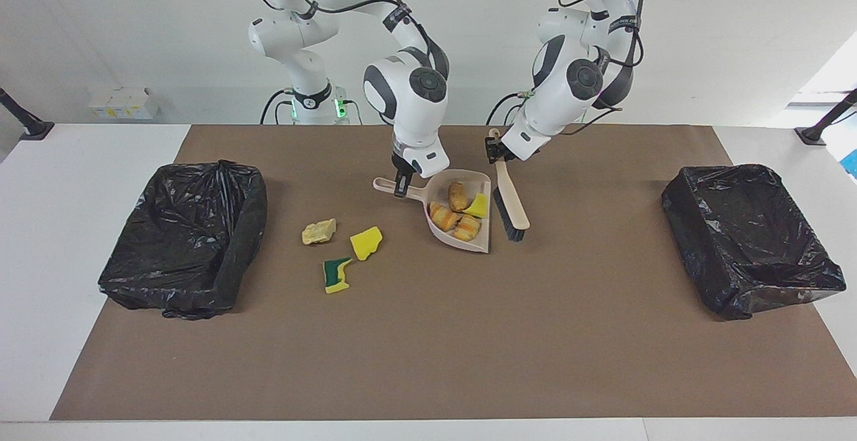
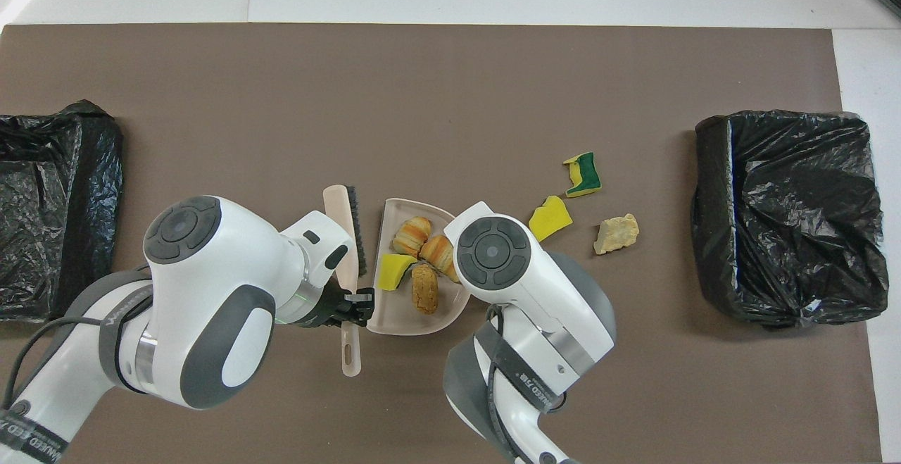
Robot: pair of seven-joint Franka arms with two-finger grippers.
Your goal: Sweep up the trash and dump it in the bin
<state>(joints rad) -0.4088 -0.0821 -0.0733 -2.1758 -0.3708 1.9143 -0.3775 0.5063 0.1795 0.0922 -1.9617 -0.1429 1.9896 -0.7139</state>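
A beige dustpan [image 1: 477, 245] [image 2: 415, 322] is held up above the brown mat and holds several pieces of trash: two orange-striped chunks [image 1: 443, 215], a brown chunk [image 2: 424, 288] and a yellow sponge piece [image 1: 478, 207]. My right gripper [image 1: 402, 185] is shut on the dustpan's handle; in the overhead view the arm's wrist hides that grip. My left gripper [image 1: 494, 151] [image 2: 353, 302] is shut on the handle of a beige brush [image 1: 512, 203] [image 2: 350, 221], whose black bristles rest beside the pan's straight edge. Three scraps lie loose on the mat: a tan chunk [image 1: 319, 231] [image 2: 616, 233], a yellow sponge [image 1: 366, 243] [image 2: 550, 217] and a green-and-yellow sponge [image 1: 337, 275] [image 2: 583, 175].
Two bins lined with black bags stand on the mat, one at the right arm's end [image 1: 187, 240] [image 2: 788, 217] and one at the left arm's end [image 1: 750, 240] [image 2: 56, 210]. The loose scraps lie between the dustpan and the bin at the right arm's end.
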